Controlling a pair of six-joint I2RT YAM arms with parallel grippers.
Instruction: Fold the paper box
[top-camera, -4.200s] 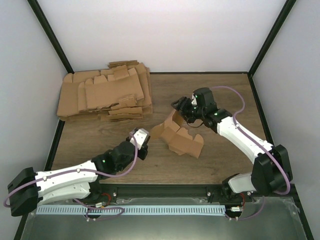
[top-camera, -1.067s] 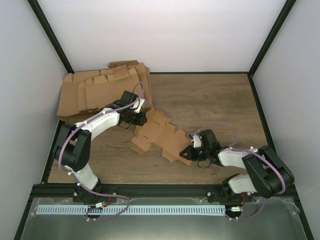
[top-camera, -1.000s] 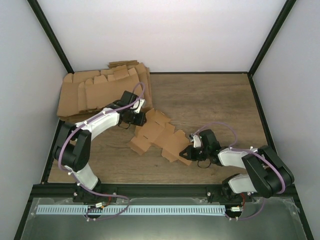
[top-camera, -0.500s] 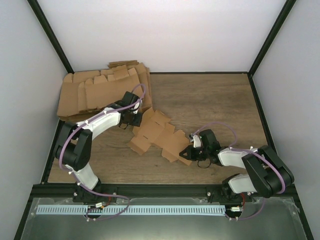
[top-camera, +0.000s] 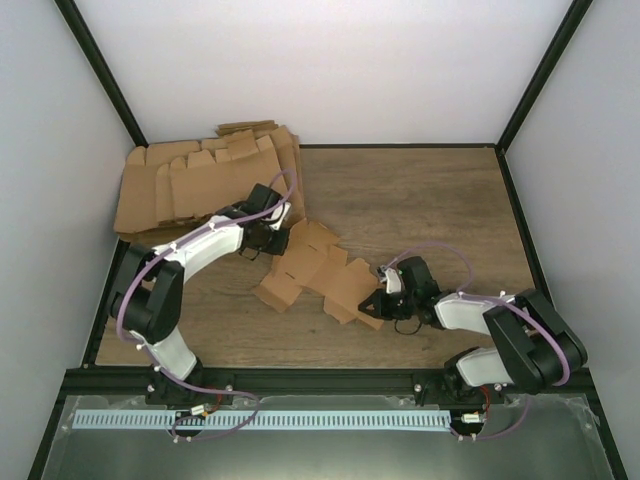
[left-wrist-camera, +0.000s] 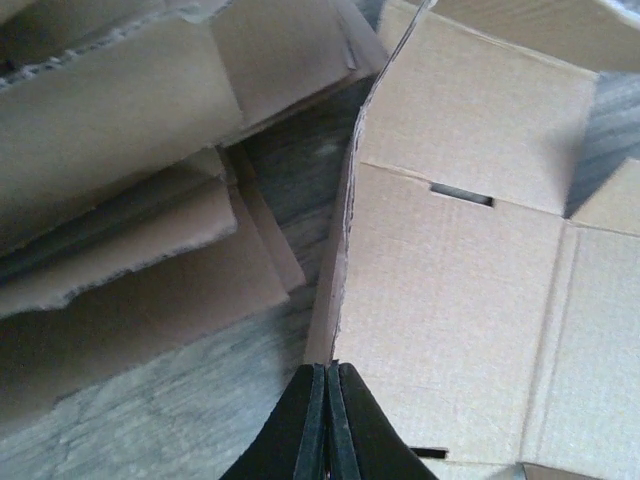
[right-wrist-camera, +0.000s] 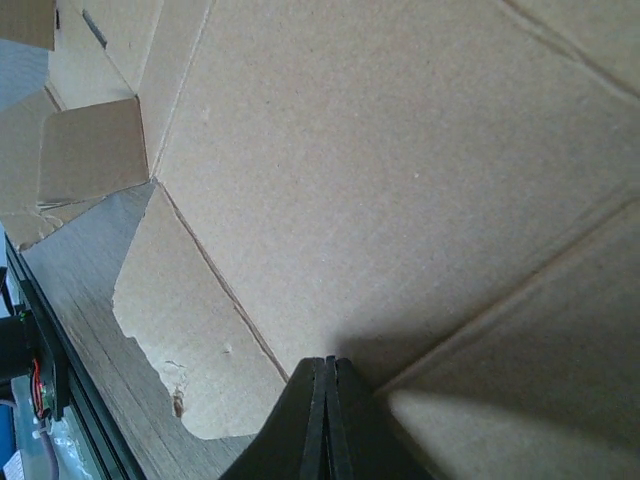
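I see the wood-grain desk (top-camera: 430, 200) carrying two things: an untidy pile of flat cardboard blanks (top-camera: 200, 185) at the upper left of the frame, and the paper box (top-camera: 325, 270), an opened-out cut-out near the centre, just beside that pile.

No writing, label, brand, number or sign can be read in any view; the box (top-camera: 318, 268) shows only plain brown cardboard.
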